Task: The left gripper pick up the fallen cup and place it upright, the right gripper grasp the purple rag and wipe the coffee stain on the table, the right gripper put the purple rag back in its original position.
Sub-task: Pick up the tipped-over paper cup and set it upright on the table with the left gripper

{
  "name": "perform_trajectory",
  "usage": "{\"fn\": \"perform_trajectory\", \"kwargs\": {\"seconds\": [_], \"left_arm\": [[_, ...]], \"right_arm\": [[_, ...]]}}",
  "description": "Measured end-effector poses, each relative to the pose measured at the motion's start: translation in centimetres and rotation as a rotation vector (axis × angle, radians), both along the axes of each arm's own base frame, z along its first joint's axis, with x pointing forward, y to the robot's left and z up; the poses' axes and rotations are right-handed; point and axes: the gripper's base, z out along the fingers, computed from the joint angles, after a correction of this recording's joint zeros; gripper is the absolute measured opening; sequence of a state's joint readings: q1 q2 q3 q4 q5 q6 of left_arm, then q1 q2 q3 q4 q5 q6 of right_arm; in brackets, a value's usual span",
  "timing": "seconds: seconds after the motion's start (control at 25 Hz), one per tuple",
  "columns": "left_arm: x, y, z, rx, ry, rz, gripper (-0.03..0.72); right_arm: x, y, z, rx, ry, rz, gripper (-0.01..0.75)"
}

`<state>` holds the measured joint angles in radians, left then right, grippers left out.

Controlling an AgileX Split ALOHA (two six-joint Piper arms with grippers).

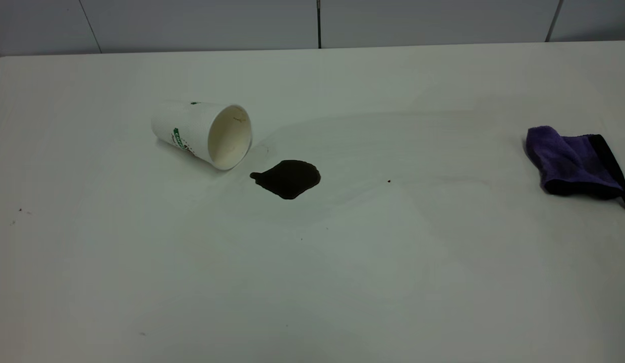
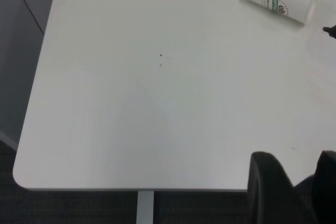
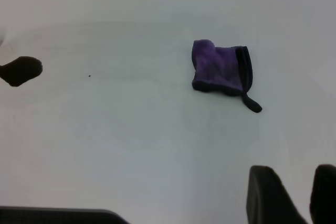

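White paper cup with green logo point(image 1: 204, 133) lies tipped on the white worktop point(image 1: 342, 277), mouth just beside the glossy dark coffee stain point(image 1: 288, 178). Fluffy purple rag point(image 1: 574, 161) sits well apart. My left end effector point(image 2: 300, 192) and right end effector point(image 3: 294, 195) both hang spread, holding nothing (nothing started). Risk: the light cup may roll into the stain if nudged.

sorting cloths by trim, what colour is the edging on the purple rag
Black, along one side of the purple rag, with a thin black loop trailing off. The right wrist view shows it best.

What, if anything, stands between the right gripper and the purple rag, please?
Nothing visible does. In the right wrist view, only bare table lies between the right gripper and the purple rag; the coffee stain sits well off to one side.
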<state>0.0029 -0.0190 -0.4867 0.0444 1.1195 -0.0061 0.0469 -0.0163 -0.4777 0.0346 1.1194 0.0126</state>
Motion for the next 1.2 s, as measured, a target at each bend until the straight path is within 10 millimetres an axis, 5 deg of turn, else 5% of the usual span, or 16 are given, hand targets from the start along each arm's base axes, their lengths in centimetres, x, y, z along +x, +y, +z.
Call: {"fn": "perform_trajectory", "kwargs": {"seconds": [0.8, 1.0, 1.2], "left_arm": [[0.5, 0.3, 0.4, 0.015, 0.021, 0.003, 0.24], [3.9, 0.3, 2.3, 0.032, 0.097, -0.006, 0.295], [10.0, 0.2, 4.4, 0.04, 0.152, 0.004, 0.482]], "right_arm": [[0.0, 0.0, 0.0, 0.0, 0.0, 0.0, 0.239], [0.0, 0.0, 0.0, 0.0, 0.0, 0.0, 0.239], [0.0, 0.0, 0.0, 0.0, 0.0, 0.0, 0.239]]}}
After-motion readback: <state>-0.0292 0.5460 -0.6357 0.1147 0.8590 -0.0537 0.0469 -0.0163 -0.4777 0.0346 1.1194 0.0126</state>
